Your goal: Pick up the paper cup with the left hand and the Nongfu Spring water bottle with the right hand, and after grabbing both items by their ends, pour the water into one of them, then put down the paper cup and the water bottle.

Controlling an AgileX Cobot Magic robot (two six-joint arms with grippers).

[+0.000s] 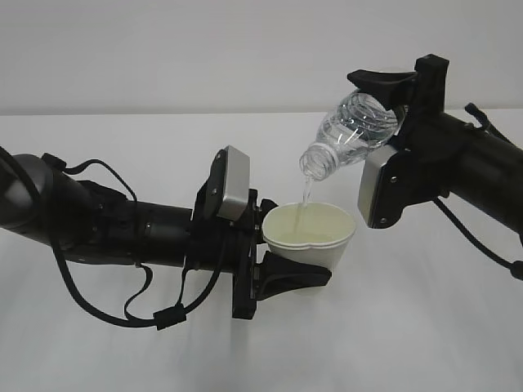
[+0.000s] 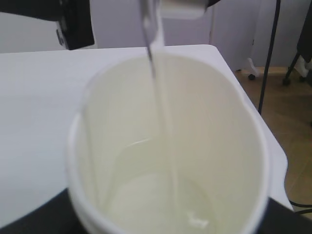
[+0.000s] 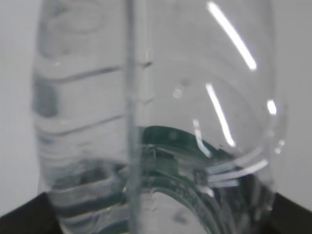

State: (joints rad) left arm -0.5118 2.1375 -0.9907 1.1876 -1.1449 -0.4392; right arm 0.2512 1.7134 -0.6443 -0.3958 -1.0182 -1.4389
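Above the white table (image 1: 425, 327), L gripper (image 1: 282, 245) clamps the paper cup (image 1: 315, 237) upright by its lower end. R gripper (image 1: 391, 102) grips the Nongfu Spring water bottle (image 1: 351, 135) by its base, neck tilted down; water (image 1: 306, 196) streams into cup.

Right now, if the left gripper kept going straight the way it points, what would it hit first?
Probably the right gripper or its silver plate: the left gripper, holding the paper cup, points rightward toward it across bare table. Depth is unclear, so it might pass in front.
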